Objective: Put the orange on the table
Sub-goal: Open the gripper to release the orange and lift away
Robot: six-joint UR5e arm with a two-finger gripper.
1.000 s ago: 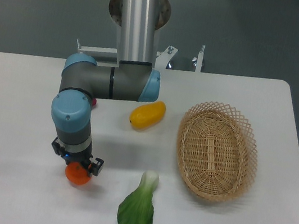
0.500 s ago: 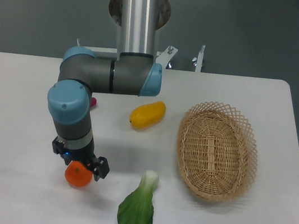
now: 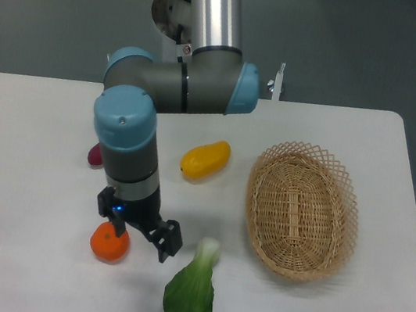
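Observation:
The orange [image 3: 108, 244] is a small round bright fruit resting on the white table [image 3: 29, 136], near the front left. My gripper [image 3: 141, 232] hangs just above and to the right of it, jaws spread open and holding nothing. One black finger [image 3: 167, 241] sticks out to the right, toward the leafy green; the other is by the orange's top edge. The arm's grey and blue wrist rises straight above the gripper.
A green bok choy [image 3: 191, 290] lies just right of the gripper. An oblong yellow-orange fruit [image 3: 205, 160] lies mid-table. An oval wicker basket [image 3: 301, 210] stands at the right. A dark red item [image 3: 95, 154] peeks out left of the arm.
The gripper has opened and shifted to the right off the orange, which now lies free on the table. The arm's elbow has swung right, uncovering the dark red item.

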